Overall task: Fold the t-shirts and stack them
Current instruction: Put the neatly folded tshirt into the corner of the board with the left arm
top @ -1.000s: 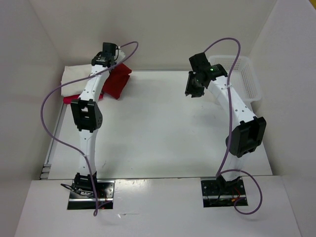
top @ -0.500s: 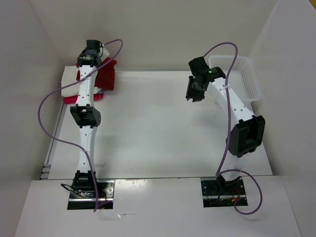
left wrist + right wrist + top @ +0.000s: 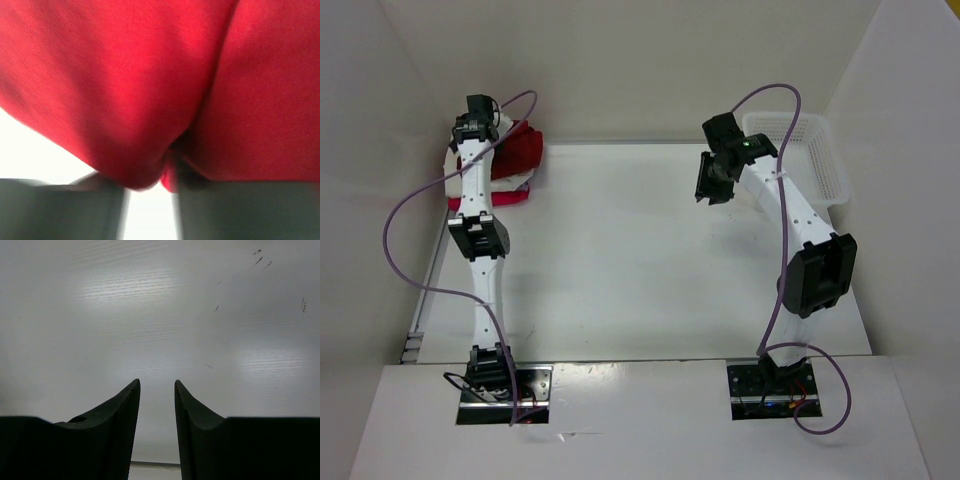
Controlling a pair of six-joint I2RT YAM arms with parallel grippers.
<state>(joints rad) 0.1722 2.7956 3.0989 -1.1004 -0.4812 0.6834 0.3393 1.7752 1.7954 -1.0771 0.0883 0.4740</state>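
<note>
Looking down past my left gripper point(image 3: 150, 189), I see its two fingers standing a little apart, with bright light showing in the gap between them. A rounded fold of the dark red shirt point(image 3: 125, 75) hangs right at the fingertips and touches them, but nothing is clamped across the gap. Beyond the tips the red cloth fills most of the view ahead of this gripper, creased down the middle into two lobes. From above, the gripper is at the far left corner of the table point(image 3: 640, 260), directly over the red shirt. That shirt lies bunched on a cream white shirt point(image 3: 451, 168), which shows just to the left of my wrist. A strip of red or pink cloth shows under the pile's near edge; I cannot tell which shirt it is.

My right gripper point(image 3: 156, 386) is partly open, a narrow slot between the dark fingers, and it holds nothing. Ahead of it I see only bare white surface. A white basket point(image 3: 820, 150) sits to its right, near the far right corner.
</note>
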